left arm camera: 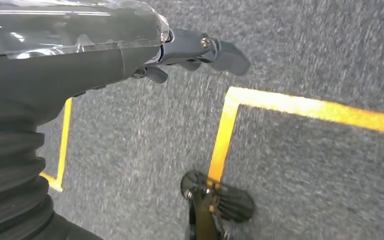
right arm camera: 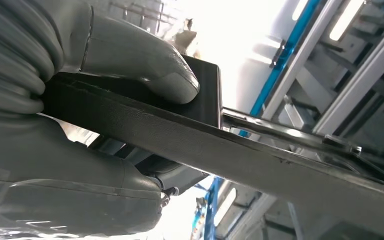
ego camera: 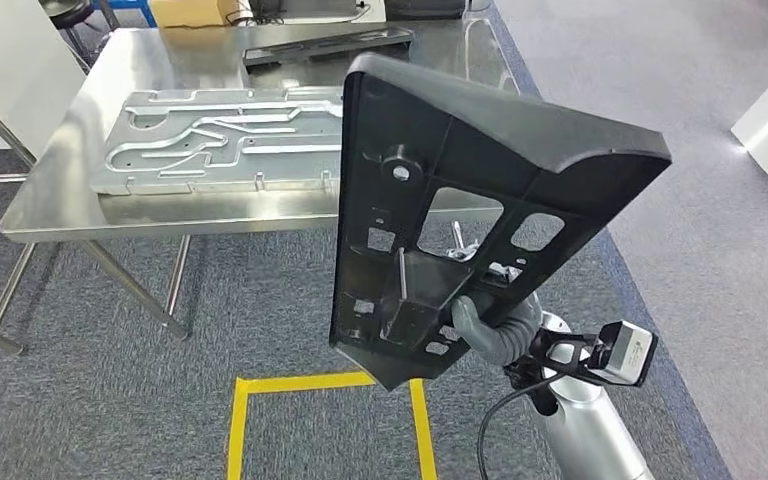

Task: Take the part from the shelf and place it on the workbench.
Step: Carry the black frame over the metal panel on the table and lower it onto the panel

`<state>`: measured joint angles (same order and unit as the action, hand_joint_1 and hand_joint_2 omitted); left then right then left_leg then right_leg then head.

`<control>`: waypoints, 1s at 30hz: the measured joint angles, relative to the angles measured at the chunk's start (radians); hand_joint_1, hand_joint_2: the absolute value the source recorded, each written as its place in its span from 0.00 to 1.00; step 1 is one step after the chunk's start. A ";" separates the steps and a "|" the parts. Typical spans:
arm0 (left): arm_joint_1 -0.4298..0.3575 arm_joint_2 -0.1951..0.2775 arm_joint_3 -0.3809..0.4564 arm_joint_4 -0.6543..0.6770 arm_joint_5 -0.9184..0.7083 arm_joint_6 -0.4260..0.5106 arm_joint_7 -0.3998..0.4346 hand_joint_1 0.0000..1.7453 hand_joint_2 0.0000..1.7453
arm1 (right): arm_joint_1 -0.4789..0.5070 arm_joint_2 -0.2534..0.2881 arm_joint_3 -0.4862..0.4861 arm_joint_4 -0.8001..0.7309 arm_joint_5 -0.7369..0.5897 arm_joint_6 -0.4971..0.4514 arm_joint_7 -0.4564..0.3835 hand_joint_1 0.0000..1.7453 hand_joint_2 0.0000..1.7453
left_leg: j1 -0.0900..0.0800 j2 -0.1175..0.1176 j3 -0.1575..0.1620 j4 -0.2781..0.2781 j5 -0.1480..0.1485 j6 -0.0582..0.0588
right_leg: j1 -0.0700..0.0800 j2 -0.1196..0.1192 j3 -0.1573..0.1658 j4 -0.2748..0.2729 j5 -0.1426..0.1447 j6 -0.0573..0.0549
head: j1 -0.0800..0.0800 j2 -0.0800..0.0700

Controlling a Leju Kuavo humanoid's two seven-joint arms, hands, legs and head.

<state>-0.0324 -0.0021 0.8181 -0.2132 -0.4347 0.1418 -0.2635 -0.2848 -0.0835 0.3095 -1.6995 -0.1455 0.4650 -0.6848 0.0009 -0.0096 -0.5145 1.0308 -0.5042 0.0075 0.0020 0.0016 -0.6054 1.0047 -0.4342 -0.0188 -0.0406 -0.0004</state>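
Right hand (ego camera: 495,322) grips black part (ego camera: 460,190) upright, short of steel tabletop (ego camera: 130,60); left hand (left arm camera: 190,55) empty, fingers loosely apart, above carpet (left arm camera: 305,175)

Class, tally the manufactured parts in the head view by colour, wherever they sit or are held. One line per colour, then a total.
Black plastic panels: 2, the large ribbed panel held by the right robot hand and the long flat panel on the steel workbench
Silver grooved metal plates: 1
Total: 3
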 joint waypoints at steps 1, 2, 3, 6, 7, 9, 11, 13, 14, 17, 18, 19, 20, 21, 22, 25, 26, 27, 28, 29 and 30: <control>0.001 0.000 0.001 0.000 -0.002 -0.002 -0.002 0.00 1.00 | 0.004 0.000 0.000 -0.008 0.000 -0.001 -0.004 1.00 1.00 | 0.001 0.001 -0.007 0.025 -0.008 -0.006 | -0.004 0.000 0.015 -0.005 -0.004 -0.006 | 0.000 0.000; 0.001 0.000 0.003 0.000 -0.005 -0.003 -0.003 0.00 1.00 | 0.009 0.000 0.000 -0.017 0.000 -0.002 -0.007 1.00 1.00 | 0.002 0.002 -0.027 0.067 -0.024 -0.010 | -0.007 -0.001 0.028 -0.009 -0.008 -0.009 | 0.000 0.000; 0.001 0.000 0.003 0.000 -0.008 -0.004 -0.003 0.00 1.00 | 0.017 0.000 0.000 -0.026 0.001 -0.002 -0.009 1.00 1.00 | 0.005 0.002 -0.058 0.126 -0.046 -0.014 | -0.007 -0.002 0.038 -0.011 -0.015 -0.012 | 0.000 0.000; 0.005 0.000 0.005 0.000 -0.015 -0.004 -0.003 0.00 1.00 | 0.056 0.000 -0.001 -0.061 -0.001 0.007 -0.011 1.00 1.00 | 0.011 0.003 -0.162 0.261 -0.100 -0.022 | -0.008 0.000 0.060 -0.011 -0.038 -0.011 | -0.001 0.000; 0.008 0.000 0.005 0.000 -0.020 -0.004 -0.003 0.00 1.00 | 0.068 0.000 -0.002 -0.074 -0.005 0.014 -0.012 1.00 1.00 | 0.012 0.004 -0.170 0.247 -0.083 -0.023 | -0.008 0.001 0.071 -0.010 -0.047 -0.009 | -0.001 0.000; 0.013 0.000 0.005 0.000 -0.028 -0.005 -0.005 0.00 1.00 | 0.082 0.000 -0.004 -0.099 -0.015 0.029 -0.013 1.00 1.00 | 0.015 0.005 -0.144 0.130 0.008 -0.022 | -0.009 0.004 0.096 -0.011 -0.066 -0.004 | 0.000 0.000; 0.014 0.001 0.006 0.000 -0.034 -0.007 -0.010 0.00 1.00 | 0.092 0.000 -0.007 -0.122 -0.025 0.039 -0.015 1.00 1.00 | 0.012 0.006 -0.117 0.024 0.074 -0.016 | -0.007 0.004 0.112 -0.010 -0.084 0.006 | 0.000 0.000; 0.013 0.001 0.006 0.000 -0.038 -0.009 -0.013 0.00 1.00 | 0.099 0.000 -0.010 -0.142 -0.031 0.044 -0.016 1.00 1.00 | 0.007 0.005 -0.113 -0.004 0.083 -0.004 | -0.005 0.005 0.115 -0.007 -0.090 0.018 | 0.000 0.000; 0.013 0.002 0.006 0.000 -0.039 -0.010 -0.015 0.00 1.00 | 0.102 0.000 -0.011 -0.151 -0.032 0.045 -0.017 1.00 1.00 | 0.007 0.004 -0.108 -0.006 0.083 0.004 | -0.005 0.005 0.115 -0.004 -0.090 0.024 | 0.000 0.000; 0.012 0.001 0.006 0.000 -0.040 -0.012 -0.016 0.00 1.00 | 0.104 0.000 -0.016 -0.166 -0.034 0.046 -0.017 1.00 1.00 | 0.010 0.003 -0.085 -0.019 0.079 0.020 | -0.008 0.004 0.073 0.082 -0.099 0.039 | 0.000 0.000; 0.011 0.001 0.007 0.000 -0.041 -0.012 -0.017 0.00 1.00 | 0.104 0.000 -0.018 -0.168 -0.035 0.046 -0.017 1.00 1.00 | 0.010 0.003 -0.078 -0.022 0.074 0.024 | -0.009 0.003 0.034 0.144 -0.119 0.042 | 0.000 0.000; 0.010 0.001 0.007 0.000 -0.042 -0.013 -0.017 0.00 1.00 | 0.105 0.000 -0.019 -0.169 -0.035 0.046 -0.017 1.00 1.00 | 0.010 0.003 -0.072 -0.023 0.068 0.027 | -0.009 0.003 -0.012 0.210 -0.146 0.045 | 0.000 0.000; 0.010 0.001 0.007 0.000 -0.042 -0.014 -0.017 0.00 1.00 | 0.107 0.000 -0.021 -0.170 -0.036 0.046 -0.017 1.00 1.00 | 0.009 0.003 -0.066 -0.023 0.062 0.029 | -0.009 0.003 -0.055 0.265 -0.171 0.046 | 0.000 0.000; 0.010 0.001 0.007 0.000 -0.043 -0.014 -0.018 0.00 1.00 | 0.108 -0.001 -0.022 -0.169 -0.036 0.046 -0.017 1.00 1.00 | 0.008 0.003 -0.057 -0.023 0.054 0.029 | -0.009 0.003 -0.084 0.293 -0.181 0.046 | 0.000 0.000; 0.011 0.001 0.007 0.000 -0.044 -0.015 -0.018 0.00 1.00 | 0.109 -0.001 -0.024 -0.169 -0.037 0.046 -0.017 1.00 1.00 | 0.007 0.002 -0.046 -0.023 0.047 0.029 | -0.009 0.003 -0.097 0.287 -0.168 0.044 | 0.000 0.000; 0.011 -0.001 0.006 0.000 -0.047 -0.017 -0.021 0.00 1.00 | 0.110 -0.004 -0.030 -0.168 -0.044 0.044 -0.017 1.00 1.00 | 0.004 0.001 -0.009 -0.024 0.021 0.025 | -0.003 0.003 -0.048 0.105 -0.034 0.027 | 0.000 0.000; 0.010 -0.002 0.006 0.000 -0.047 -0.017 -0.021 0.00 1.00 | 0.110 -0.005 -0.031 -0.168 -0.047 0.042 -0.017 1.00 1.00 | 0.003 0.000 -0.001 -0.024 0.013 0.021 | 0.000 0.003 -0.030 0.051 -0.007 0.021 | 0.000 0.000; 0.009 -0.003 0.006 0.000 -0.048 -0.018 -0.022 0.00 1.00 | 0.110 -0.007 -0.033 -0.168 -0.049 0.040 -0.017 1.00 1.00 | 0.002 0.000 0.002 -0.026 0.007 0.016 | 0.004 0.003 -0.021 0.020 0.008 0.015 | 0.000 0.000; 0.008 -0.004 0.007 0.000 -0.049 -0.018 -0.022 0.00 1.00 | 0.110 -0.008 -0.034 -0.168 -0.051 0.038 -0.017 1.00 1.00 | 0.002 0.000 0.005 -0.024 0.006 0.010 | 0.006 0.003 -0.019 0.011 0.006 0.010 | 0.000 0.000; 0.008 -0.004 0.007 0.000 -0.049 -0.018 -0.022 0.00 1.00 | 0.111 -0.009 -0.035 -0.168 -0.052 0.036 -0.017 1.00 1.00 | 0.001 0.000 0.009 -0.023 0.004 0.002 | 0.005 0.004 -0.015 0.006 0.005 0.006 | 0.001 0.000; 0.007 -0.004 0.007 0.000 -0.050 -0.018 -0.022 0.00 1.00 | 0.114 -0.010 -0.036 -0.170 -0.052 0.035 -0.017 1.00 1.00 | 0.001 0.001 0.011 -0.017 0.002 -0.004 | 0.003 0.004 -0.007 0.002 0.008 0.001 | 0.001 0.000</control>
<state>-0.0253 -0.0059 0.8248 -0.2132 -0.4846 0.1237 -0.2856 -0.1712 -0.0936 0.2732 -1.8690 -0.1979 0.4998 -0.7016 0.0017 -0.0089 -0.5038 1.0140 -0.5025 0.0034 0.0048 0.0060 -0.6122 1.0071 -0.4261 -0.0178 -0.0399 -0.0004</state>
